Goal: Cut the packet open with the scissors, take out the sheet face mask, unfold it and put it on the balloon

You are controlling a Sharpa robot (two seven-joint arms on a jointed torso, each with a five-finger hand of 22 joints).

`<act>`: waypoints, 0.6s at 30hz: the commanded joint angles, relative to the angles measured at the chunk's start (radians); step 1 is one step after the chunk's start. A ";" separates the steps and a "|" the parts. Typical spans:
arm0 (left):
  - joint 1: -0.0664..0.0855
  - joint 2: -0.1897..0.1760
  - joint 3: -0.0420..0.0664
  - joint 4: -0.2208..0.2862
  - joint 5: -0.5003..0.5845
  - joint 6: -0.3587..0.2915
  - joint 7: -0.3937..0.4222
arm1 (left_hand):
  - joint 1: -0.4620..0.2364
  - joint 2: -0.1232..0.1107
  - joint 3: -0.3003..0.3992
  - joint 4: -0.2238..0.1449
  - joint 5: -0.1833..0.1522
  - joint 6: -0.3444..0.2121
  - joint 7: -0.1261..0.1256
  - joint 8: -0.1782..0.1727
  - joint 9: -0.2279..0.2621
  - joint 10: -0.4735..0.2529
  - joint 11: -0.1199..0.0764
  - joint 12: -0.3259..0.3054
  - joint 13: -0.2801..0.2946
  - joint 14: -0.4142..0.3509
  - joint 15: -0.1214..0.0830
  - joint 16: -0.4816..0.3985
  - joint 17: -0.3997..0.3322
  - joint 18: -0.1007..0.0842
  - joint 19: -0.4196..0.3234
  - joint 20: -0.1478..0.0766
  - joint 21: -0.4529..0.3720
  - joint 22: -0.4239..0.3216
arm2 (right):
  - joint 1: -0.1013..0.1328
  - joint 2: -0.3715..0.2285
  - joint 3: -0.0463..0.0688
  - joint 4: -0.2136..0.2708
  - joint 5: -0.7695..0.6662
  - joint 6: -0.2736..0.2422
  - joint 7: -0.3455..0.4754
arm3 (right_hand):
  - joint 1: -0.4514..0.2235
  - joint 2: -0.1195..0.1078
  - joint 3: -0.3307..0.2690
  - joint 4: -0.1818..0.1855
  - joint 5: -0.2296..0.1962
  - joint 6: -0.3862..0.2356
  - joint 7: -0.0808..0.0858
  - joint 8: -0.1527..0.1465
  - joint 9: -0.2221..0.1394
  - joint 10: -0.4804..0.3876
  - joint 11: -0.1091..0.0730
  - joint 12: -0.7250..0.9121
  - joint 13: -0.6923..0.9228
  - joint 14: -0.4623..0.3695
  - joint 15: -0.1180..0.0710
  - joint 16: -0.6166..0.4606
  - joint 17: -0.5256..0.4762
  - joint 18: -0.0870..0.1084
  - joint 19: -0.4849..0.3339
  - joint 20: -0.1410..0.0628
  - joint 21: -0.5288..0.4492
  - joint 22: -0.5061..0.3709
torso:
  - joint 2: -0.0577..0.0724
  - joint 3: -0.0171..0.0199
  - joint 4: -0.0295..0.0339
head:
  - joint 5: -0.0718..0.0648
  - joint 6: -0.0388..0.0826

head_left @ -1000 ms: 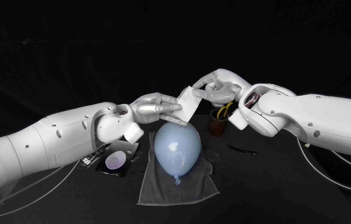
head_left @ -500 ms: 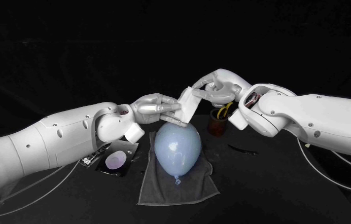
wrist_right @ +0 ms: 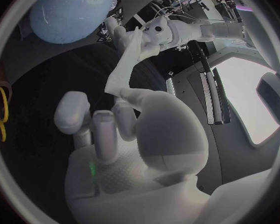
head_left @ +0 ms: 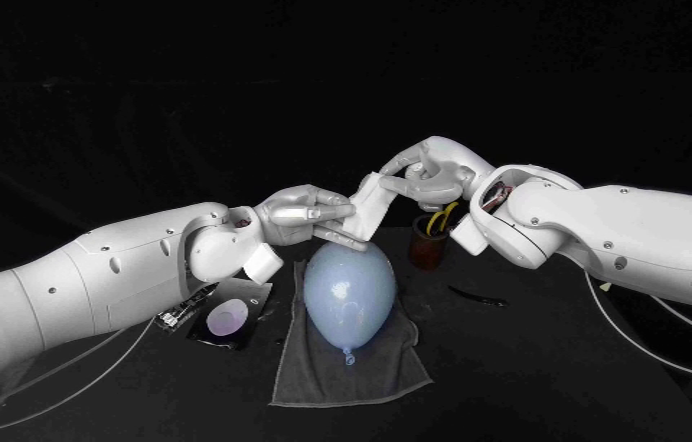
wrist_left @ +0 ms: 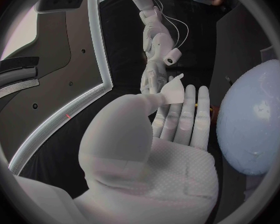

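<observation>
left hand [head_left: 307,214]: raised over the table; thumb and fingers [wrist_left: 185,113] close on the lower part of the sheet face mask [head_left: 371,205]; gripping it
right hand [head_left: 426,174]: raised a little higher, opposite the left hand; fingertips pinch the mask's upper corner; gripping it
sheet face mask: white, folded, not spread out; held in the air between the two hands, slanting from the right hand above down to the left hand below; its lower edge hangs just over the far end of the balloon [head_left: 349,287]; whether the two touch cannot be told
balloon: pale blue, inflated, egg-shaped; lies lengthwise on the cloth [head_left: 353,372], knot end towards the robot; bare, nothing laid on it
cloth: grey, spread flat on the table [head_left: 548,382] under the balloon; edges rumpled
packet [head_left: 227,318]: dark with a pale oval print; flat on the table just beside the cloth, on the robot's left, below the left arm; which end is cut cannot be told
scissors [head_left: 441,216]: yellow handles stand up out of the cup [head_left: 428,249]; blades hidden inside it
cup: brown, upright; on the table beyond the cloth's right corner, under the right wrist
strip [head_left: 476,295]: small, dark, thin; on the table to the right of the cloth, apart from it; what it is cannot be told
table: black
</observation>
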 commanded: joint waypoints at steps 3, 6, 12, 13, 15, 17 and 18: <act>0.000 -0.001 0.000 0.003 0.003 0.002 -0.002 | 0.006 -0.037 -0.024 -0.018 -0.001 -0.010 0.013 0.004 0.003 -0.011 0.008 -0.003 -0.001 -0.010 0.003 -0.008 0.002 0.015 -0.003 0.008 -0.009 -0.001 | 0.002 0.000 0.001 -0.002 -0.020 -0.008 -0.011 | 0.006 0.008 0.006 -0.001 0.003 -0.002 0.001 0.071 0.130 0.013 0.000 0.003 0.086 0.083 -0.005 0.003 0.134 0.018 -0.002 -0.002 -0.001 0.002 | 0.000 -0.0001 0.0002 | 0.001 -0.001; 0.000 -0.001 0.000 0.004 0.003 0.002 -0.005 | 0.008 -0.049 -0.033 -0.026 -0.001 -0.013 0.015 0.004 0.004 -0.014 0.009 -0.003 -0.001 -0.011 0.004 -0.010 0.002 0.015 -0.003 0.008 -0.010 -0.001 | 0.002 0.000 0.001 -0.001 -0.019 -0.007 -0.009 | 0.006 0.008 0.006 -0.001 0.003 -0.002 0.001 0.072 0.131 0.013 0.000 0.003 0.086 0.083 -0.005 0.003 0.134 0.018 -0.002 -0.002 -0.001 0.002 | 0.000 -0.0001 0.0003 | 0.001 -0.001; 0.000 -0.002 0.000 0.006 0.004 0.002 -0.009 | 0.018 -0.061 -0.042 -0.042 -0.001 -0.013 0.015 0.005 0.006 -0.013 0.008 -0.001 -0.001 -0.009 0.003 -0.011 0.004 0.015 -0.001 0.007 -0.012 0.000 | 0.002 0.001 0.001 0.003 -0.018 -0.009 -0.007 | 0.006 0.008 0.006 -0.001 0.003 -0.002 0.001 0.072 0.131 0.013 0.000 0.003 0.086 0.083 -0.005 0.003 0.134 0.018 -0.002 -0.002 -0.001 0.002 | 0.000 0.0000 0.0000 | 0.000 -0.003; 0.000 -0.002 0.000 0.006 0.003 0.003 -0.010 | 0.024 -0.062 -0.042 -0.048 -0.001 -0.013 0.015 0.005 0.007 -0.012 0.008 -0.001 -0.001 -0.008 0.003 -0.011 0.005 0.016 0.000 0.007 -0.012 0.000 | 0.002 0.001 0.001 0.003 -0.018 -0.010 -0.006 | 0.006 0.008 0.006 -0.001 0.003 -0.002 0.001 0.072 0.131 0.013 0.000 0.003 0.086 0.083 -0.005 0.003 0.134 0.018 -0.002 -0.002 -0.001 0.002 | 0.000 -0.0001 0.0000 | 0.000 -0.003; 0.000 -0.002 0.000 0.006 0.003 0.003 -0.011 | 0.035 -0.063 -0.039 -0.060 -0.001 -0.013 0.015 0.005 0.007 -0.011 0.007 -0.001 -0.001 -0.008 0.002 -0.012 0.006 0.016 0.001 0.006 -0.012 0.000 | 0.002 0.001 0.001 0.003 -0.018 -0.012 -0.006 | 0.006 0.008 0.006 -0.001 0.003 -0.002 0.001 0.072 0.131 0.013 0.000 0.003 0.086 0.083 -0.005 0.003 0.134 0.018 -0.002 -0.002 -0.001 0.002 | 0.000 -0.0001 0.0000 | -0.002 -0.004; 0.000 -0.003 0.000 0.006 0.001 0.001 -0.012 | 0.042 -0.063 -0.037 -0.070 -0.001 -0.011 0.015 0.006 0.008 -0.009 0.007 -0.001 -0.001 -0.006 0.002 -0.012 0.007 0.016 0.004 0.005 -0.012 0.001 | 0.002 0.000 0.001 0.004 -0.017 -0.013 -0.005 | 0.006 0.008 0.006 -0.001 0.003 -0.002 0.001 0.072 0.131 0.013 0.000 0.003 0.086 0.083 -0.005 0.003 0.134 0.018 -0.002 -0.002 -0.001 0.002 | 0.000 -0.0001 0.0001 | -0.002 -0.004; 0.000 -0.002 0.000 0.006 0.001 0.000 -0.013 | 0.044 -0.059 -0.035 -0.073 -0.001 -0.008 0.014 0.008 0.009 -0.004 0.006 0.001 0.000 -0.002 0.001 -0.010 0.008 0.016 0.006 0.004 -0.011 0.001 | 0.002 0.000 0.001 0.004 -0.016 -0.013 -0.005 | 0.006 0.008 0.006 -0.001 0.003 -0.002 0.001 0.072 0.131 0.013 0.000 0.003 0.086 0.083 -0.005 0.003 0.134 0.018 -0.002 -0.002 -0.001 0.002 | 0.000 -0.0001 -0.0001 | -0.001 -0.004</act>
